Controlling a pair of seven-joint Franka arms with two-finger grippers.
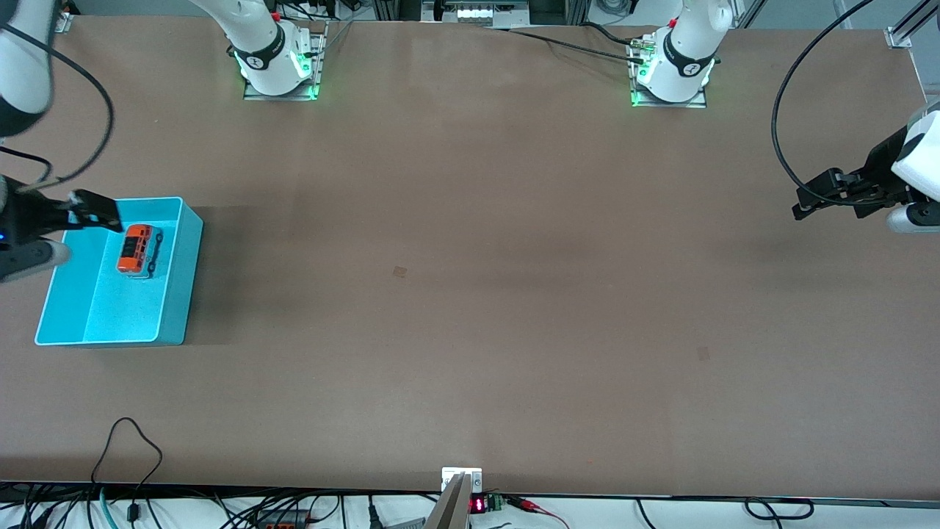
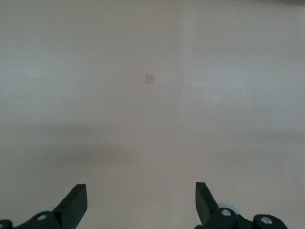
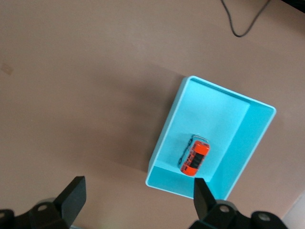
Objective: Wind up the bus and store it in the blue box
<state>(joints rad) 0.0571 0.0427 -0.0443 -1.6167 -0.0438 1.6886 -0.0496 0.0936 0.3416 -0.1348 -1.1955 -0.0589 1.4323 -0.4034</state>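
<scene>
The small orange-red bus (image 1: 138, 250) lies inside the light blue box (image 1: 183, 279), in the part of the box farther from the front camera, at the right arm's end of the table. My right gripper (image 1: 103, 213) hangs open and empty in the air over the box's farther end, just beside the bus. The right wrist view shows the bus (image 3: 194, 160) in the box (image 3: 214, 114) below the open right gripper (image 3: 138, 183). My left gripper (image 1: 804, 202) is open and empty over bare table at the left arm's end; in the left wrist view the gripper (image 2: 140, 191) has only tabletop under it.
The two arm bases (image 1: 279, 70) (image 1: 672, 73) stand along the table edge farthest from the front camera. A black cable loop (image 1: 128, 441) lies on the table near the front camera's edge. A small dark mark (image 1: 400, 271) sits mid-table.
</scene>
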